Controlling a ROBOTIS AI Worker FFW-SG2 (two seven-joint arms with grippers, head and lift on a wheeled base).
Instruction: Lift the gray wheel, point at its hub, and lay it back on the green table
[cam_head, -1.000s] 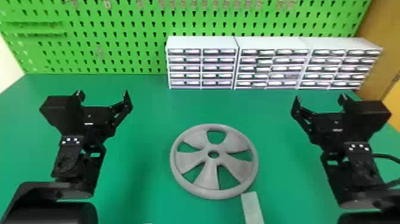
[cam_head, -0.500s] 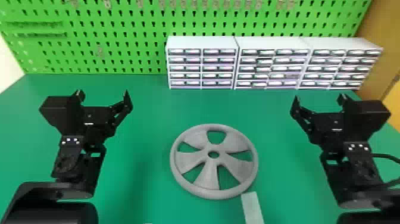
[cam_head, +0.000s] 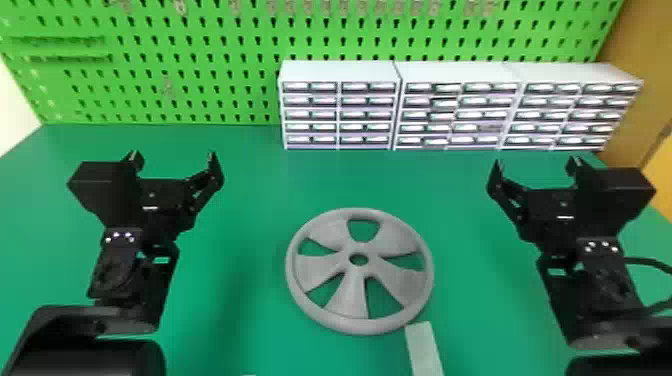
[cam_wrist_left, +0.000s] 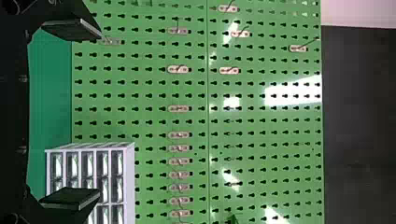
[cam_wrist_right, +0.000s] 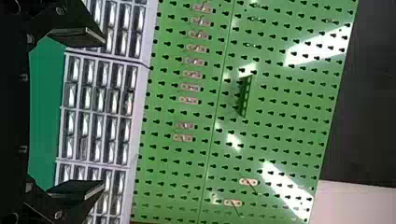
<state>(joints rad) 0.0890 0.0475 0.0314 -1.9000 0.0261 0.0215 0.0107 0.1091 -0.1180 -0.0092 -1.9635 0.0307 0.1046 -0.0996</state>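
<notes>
Wheel, flat on the worktop, midway between the left claw and right claw, both released and empty; it lies robotward of their tips. Neither is clearly nearer; either would probably approach inward and back.

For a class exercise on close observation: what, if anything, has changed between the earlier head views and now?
Nothing has visibly changed. The gray wheel still lies on the green table, the pale strip near its rim, and the left gripper and right gripper stay on either side, jaws open.
</notes>
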